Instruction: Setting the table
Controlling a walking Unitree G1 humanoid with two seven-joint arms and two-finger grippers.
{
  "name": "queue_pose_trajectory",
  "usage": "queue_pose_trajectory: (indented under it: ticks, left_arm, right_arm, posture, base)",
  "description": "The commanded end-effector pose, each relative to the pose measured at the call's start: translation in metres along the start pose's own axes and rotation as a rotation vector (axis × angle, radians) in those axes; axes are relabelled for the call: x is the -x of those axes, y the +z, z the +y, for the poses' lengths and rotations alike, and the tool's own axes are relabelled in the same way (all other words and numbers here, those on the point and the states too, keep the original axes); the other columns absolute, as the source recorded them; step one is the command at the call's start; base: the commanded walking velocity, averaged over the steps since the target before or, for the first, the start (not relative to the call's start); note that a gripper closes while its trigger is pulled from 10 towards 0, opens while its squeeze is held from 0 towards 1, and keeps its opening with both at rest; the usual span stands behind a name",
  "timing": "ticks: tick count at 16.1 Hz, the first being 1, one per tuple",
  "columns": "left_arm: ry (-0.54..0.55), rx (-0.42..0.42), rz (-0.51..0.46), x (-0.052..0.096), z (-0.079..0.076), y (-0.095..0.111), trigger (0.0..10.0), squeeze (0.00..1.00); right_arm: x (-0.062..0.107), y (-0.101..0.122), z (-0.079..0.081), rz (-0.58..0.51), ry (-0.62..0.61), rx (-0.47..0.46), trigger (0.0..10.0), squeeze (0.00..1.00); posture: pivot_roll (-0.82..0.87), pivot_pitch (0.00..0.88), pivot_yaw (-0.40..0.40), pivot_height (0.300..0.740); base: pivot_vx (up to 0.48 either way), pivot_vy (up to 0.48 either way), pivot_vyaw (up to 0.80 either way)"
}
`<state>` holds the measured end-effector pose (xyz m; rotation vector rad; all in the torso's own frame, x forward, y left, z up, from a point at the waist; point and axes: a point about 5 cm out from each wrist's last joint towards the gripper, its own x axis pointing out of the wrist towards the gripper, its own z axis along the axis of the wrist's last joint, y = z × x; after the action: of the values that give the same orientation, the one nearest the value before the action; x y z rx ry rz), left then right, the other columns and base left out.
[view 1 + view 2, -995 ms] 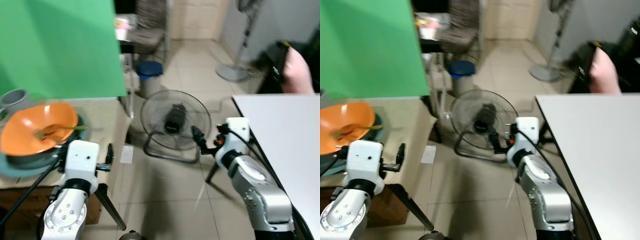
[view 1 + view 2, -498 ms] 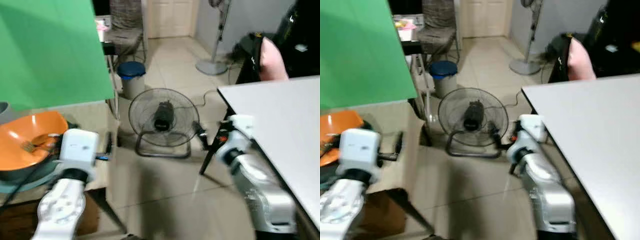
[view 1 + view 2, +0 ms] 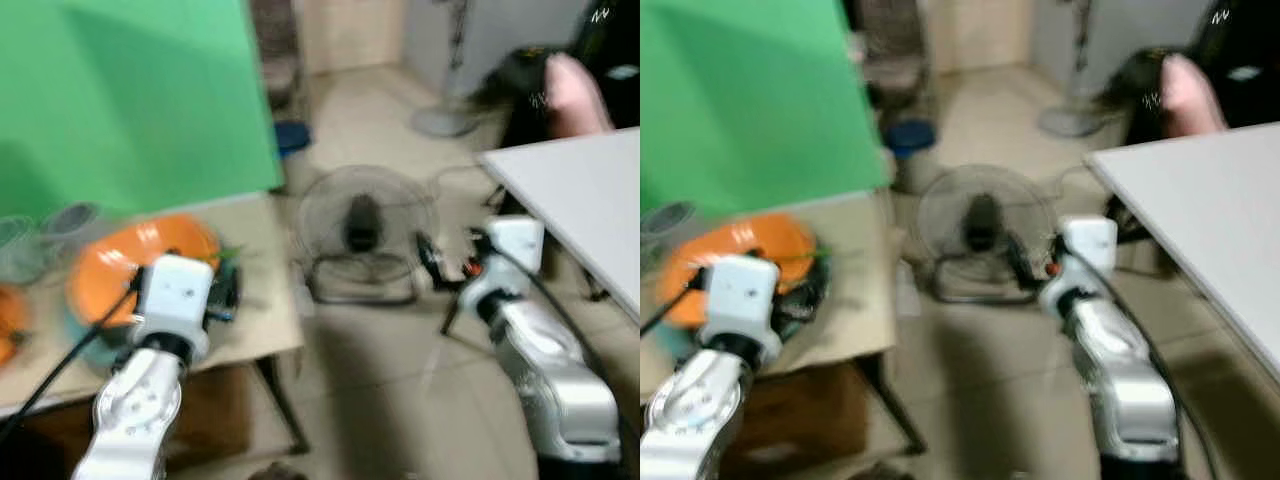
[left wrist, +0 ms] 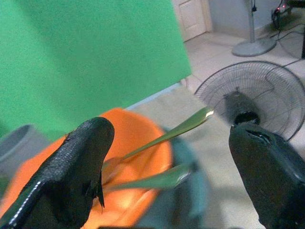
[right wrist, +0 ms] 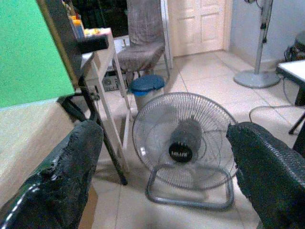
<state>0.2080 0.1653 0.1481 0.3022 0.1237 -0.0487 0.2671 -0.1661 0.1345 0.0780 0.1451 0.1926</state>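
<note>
I hold both silver arms forward: black-fingered left gripper (image 4: 167,157) spread wide, black-fingered right gripper (image 5: 164,157) spread wide, both empty.

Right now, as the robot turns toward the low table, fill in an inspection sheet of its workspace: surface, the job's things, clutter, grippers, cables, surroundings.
Surface: beige low table at the robot's left; white table at its right.
Job's things: orange bowl on the low table, stacked in a darker dish, with two greenish utensils resting in it.
Clutter: grey cups behind the bowl; another orange item at the table's far left edge, too blurred to identify.
Grippers: left gripper open, facing the bowl; right gripper open, facing the floor fan.
Cables: black cable along the left arm.
Surroundings: green screen, blue bin, chair, standing fan base, a person beyond the white table.
</note>
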Motion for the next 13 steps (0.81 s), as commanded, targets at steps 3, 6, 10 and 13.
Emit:
queue_pose_trajectory:
  ticks: [3,6,10,13]
  left_arm:
    - [0.050,-0.024,-0.016,0.000,0.010,0.004,10.0,0.00]
    - [0.063,-0.026,-0.018,0.000,0.013,0.005,10.0,0.00]
    - [0.119,0.012,-0.011,0.002,0.016,0.005,10.0,0.00]
    - [0.120,0.048,-0.021,0.002,0.017,0.008,10.0,0.00]
  right_arm:
    - [-0.006,0.007,0.017,-0.037,0.073,-0.018,10.0,0.00]
    - [-0.010,0.008,0.025,-0.036,0.117,-0.034,10.0,0.00]
    - [-0.014,0.011,0.027,-0.028,0.149,-0.035,10.0,0.00]
    - [-0.018,0.016,0.032,-0.040,0.192,-0.007,10.0,0.00]
  posture:
    - [-0.02,0.000,0.063,0.740]
    - [-0.01,0.000,0.060,0.740]
    - [0.00,0.000,0.040,0.740]
    - [0.01,0.000,0.039,0.740]
  base:
    - [0.000,0.428,0.00]
    - [0.000,0.426,0.00]
    - [0.000,0.106,0.00]
    - [0.000,0.000,0.00]
